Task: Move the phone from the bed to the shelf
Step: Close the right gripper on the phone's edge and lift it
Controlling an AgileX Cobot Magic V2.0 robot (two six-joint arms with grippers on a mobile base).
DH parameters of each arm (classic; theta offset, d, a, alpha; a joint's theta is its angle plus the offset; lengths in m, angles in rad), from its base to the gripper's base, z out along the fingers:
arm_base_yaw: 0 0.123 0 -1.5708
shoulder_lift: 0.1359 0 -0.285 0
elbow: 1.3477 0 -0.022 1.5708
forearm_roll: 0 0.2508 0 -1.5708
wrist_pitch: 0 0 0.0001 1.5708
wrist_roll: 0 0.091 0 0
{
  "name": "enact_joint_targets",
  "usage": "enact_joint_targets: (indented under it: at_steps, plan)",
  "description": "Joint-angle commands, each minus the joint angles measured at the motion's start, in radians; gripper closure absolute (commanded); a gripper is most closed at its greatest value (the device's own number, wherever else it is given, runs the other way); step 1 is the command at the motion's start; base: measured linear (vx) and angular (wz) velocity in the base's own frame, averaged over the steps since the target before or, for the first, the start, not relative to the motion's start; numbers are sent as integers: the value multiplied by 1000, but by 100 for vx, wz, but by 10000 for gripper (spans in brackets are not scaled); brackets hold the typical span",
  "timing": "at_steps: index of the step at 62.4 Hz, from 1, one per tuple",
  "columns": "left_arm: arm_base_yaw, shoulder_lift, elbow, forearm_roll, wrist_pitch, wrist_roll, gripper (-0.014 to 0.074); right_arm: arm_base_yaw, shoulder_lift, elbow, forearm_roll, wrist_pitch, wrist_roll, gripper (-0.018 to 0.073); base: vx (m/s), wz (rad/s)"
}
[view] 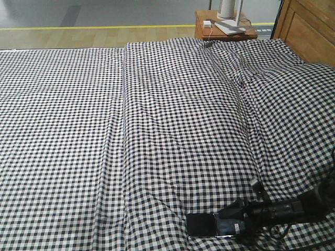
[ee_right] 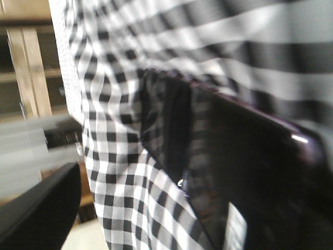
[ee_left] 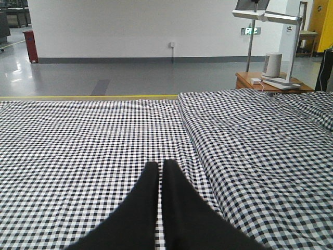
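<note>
Exterior front-facing view: the phone (view: 201, 225) lay flat on the bed (view: 157, 130) near its front edge, long axis running left to right. Its right end sat under the right end effector (view: 225, 225), clearly the nearer arm, reaching in from the right. Left wrist view: the left end effector (ee_left: 157, 165) hung pinched together and empty over bare gingham, no phone ahead. Right wrist view: one finger (ee_right: 36, 208) stood apart from the glossy slab, so the jaws looked spread and not yet clamped.
</note>
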State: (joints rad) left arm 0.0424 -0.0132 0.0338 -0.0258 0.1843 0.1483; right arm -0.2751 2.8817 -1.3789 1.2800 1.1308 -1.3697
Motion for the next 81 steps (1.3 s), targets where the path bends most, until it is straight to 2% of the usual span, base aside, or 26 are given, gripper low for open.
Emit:
enact_joint_targets:
  at_steps: [1, 12, 19, 27, 43, 51, 60, 81]
  plan:
    - [-4, -13, -21, -9, -72, -6, 595, 36, -44, -5, 11, 81, -19, -40, 0, 0]
    - [-4, -13, -21, -9, -72, -6, 595, 37, -44, -5, 11, 86, -18, 23, 0, 0]
    - [-4, -13, -21, -9, -72, -6, 595, 25, -44, -5, 12, 84, -18, 102, 0, 0]
    - [-4, -13, -21, -9, -72, -6, 595, 14, -44, -5, 14, 80, -18, 232, 0, 0]
    - [-4, -13, -21, -9, -72, -6, 595, -13, -44, -5, 8, 97, -36, 571, 0, 0]
    - [-4, -13, -21, -9, -72, -6, 595, -31, -47, -5, 9, 159, -68, 571, 0, 0]
    - [-4, -13, -21, -9, -72, -6, 595, -41, -81, 5, -26, 159, -45, 571, 0, 0]
    - [-4, -13, -21, -9, -72, -6, 595, -41, -322, 96, -61, 159, -37, 563, 0, 0]
